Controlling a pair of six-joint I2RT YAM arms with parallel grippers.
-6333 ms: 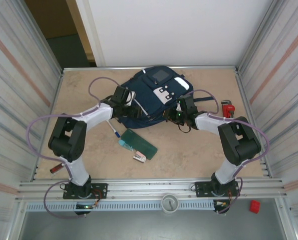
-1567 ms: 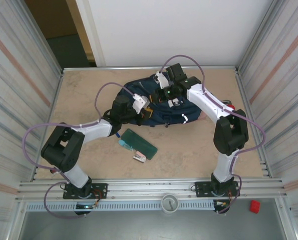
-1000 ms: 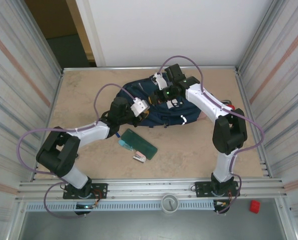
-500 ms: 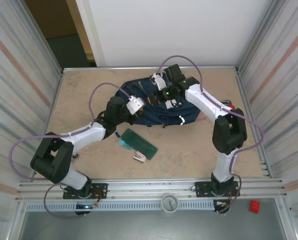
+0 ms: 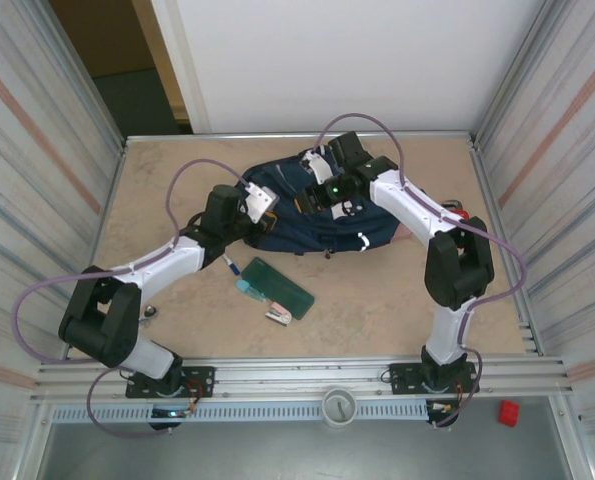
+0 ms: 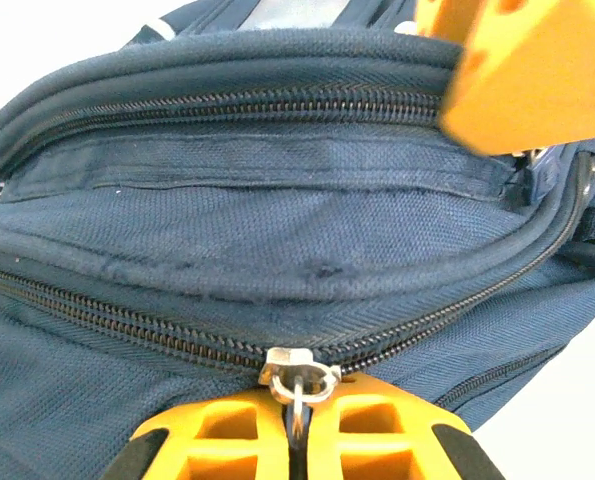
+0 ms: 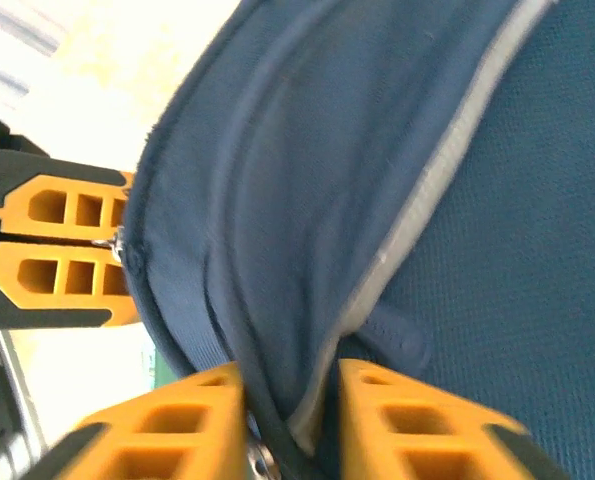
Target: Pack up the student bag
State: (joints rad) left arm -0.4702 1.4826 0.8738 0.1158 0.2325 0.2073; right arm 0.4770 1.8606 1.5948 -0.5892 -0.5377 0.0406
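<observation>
Zipper travel is the change: the left gripper (image 6: 297, 405), clamped on the zipper pull (image 6: 299, 372), has dragged it toward the left end of the bag (image 5: 307, 225). The right gripper (image 7: 289, 395) has just eased partly open astride the bag's far rim. The bag lies flat on the table (image 5: 157, 200), probably almost ready for loading.

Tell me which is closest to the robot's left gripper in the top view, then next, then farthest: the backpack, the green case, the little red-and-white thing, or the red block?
From the left gripper:
1. backpack, touching the gripper.
2. green case, toward the arm bases.
3. little red-and-white thing, just beyond the case.
4. red block, far right, off the table.
</observation>
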